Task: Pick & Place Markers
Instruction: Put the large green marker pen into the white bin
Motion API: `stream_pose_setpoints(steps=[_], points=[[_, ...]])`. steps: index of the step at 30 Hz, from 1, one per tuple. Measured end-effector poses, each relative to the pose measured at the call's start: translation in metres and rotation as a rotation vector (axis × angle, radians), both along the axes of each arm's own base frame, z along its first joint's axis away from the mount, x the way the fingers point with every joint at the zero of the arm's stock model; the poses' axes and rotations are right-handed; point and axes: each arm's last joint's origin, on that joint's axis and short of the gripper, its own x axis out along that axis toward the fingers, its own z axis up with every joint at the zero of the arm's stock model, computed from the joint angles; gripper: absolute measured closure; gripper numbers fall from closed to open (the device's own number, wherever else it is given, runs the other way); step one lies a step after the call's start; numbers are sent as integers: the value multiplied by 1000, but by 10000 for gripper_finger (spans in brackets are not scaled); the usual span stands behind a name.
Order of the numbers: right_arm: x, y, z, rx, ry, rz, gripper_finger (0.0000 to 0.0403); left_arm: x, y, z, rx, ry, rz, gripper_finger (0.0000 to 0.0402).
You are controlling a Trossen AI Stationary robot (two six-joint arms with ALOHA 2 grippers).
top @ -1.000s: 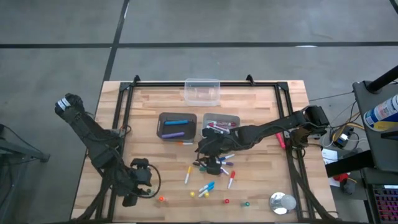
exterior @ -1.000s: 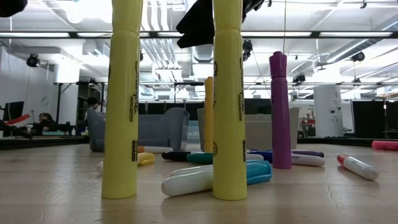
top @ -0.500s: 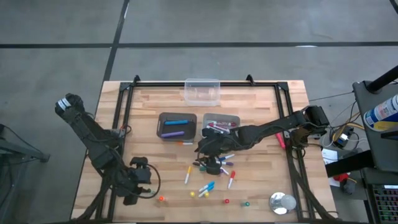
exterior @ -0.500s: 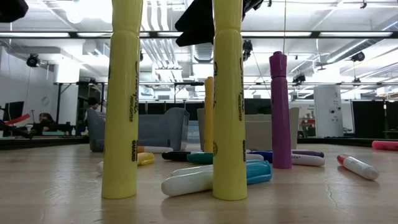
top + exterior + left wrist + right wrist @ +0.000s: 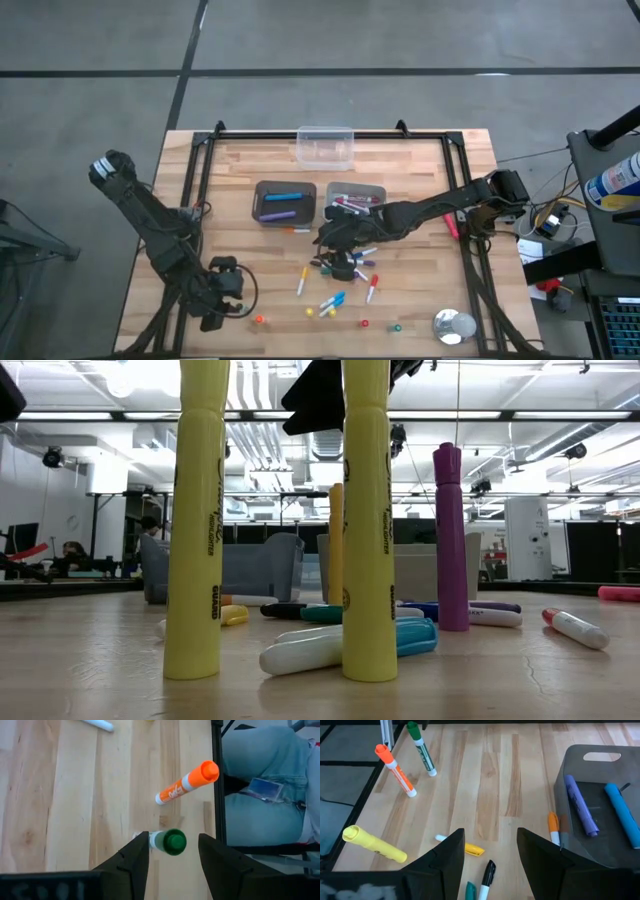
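Many markers lie in a pile (image 5: 342,262) mid-table, and others stand upright on their ends. My left gripper (image 5: 222,293) hovers open near the near-left corner. In its wrist view its fingertips stand on either side of an upright green-capped marker (image 5: 174,841), and an orange-capped one (image 5: 187,782) stands just beyond. My right gripper (image 5: 335,243) hangs open over the pile, above a black marker (image 5: 487,870) and a yellow piece (image 5: 472,850). Two yellow highlighters (image 5: 195,520) (image 5: 368,520) and a purple one (image 5: 451,540) stand upright in the low view.
Two dark trays (image 5: 284,203) (image 5: 356,197) behind the pile hold blue, purple and red markers. A clear container (image 5: 325,146) sits at the far edge and a silver tape roll (image 5: 453,326) near the near-right corner. A person in jeans (image 5: 265,780) sits beyond the black frame rail (image 5: 216,770).
My left gripper has shifted a little toward the table's near edge and lower, sliding partly out of the low view's top-left corner. The right arm and the markers have stayed where they were.
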Motion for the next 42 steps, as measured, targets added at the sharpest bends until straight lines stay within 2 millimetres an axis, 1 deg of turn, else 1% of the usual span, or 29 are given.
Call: stream_pose_setpoints(steps=[5,8,12,19,23,30,34,38,42], points=[[0,0,0,3,-4,-1,227,0,-2,-5,-8,-29,7,239],[1,0,1,5,-15,-1,227,0,-1,-12,-19,-39,10,239],[1,0,1,5,-15,-1,227,-1,0,-20,-27,-11,43,239],[1,0,1,5,-17,-1,227,0,0,-18,-33,-21,55,244],[1,0,1,5,-18,-1,227,0,1,-19,-30,-25,71,272],[1,0,1,6,-20,-1,227,0,1,-19,-25,-27,69,353],[1,0,1,1,-21,3,227,0,3,-16,-4,-36,47,360],[1,0,1,1,-22,3,227,1,8,-5,19,-50,44,348],[1,0,1,4,-22,1,227,2,16,9,65,-81,39,346]])
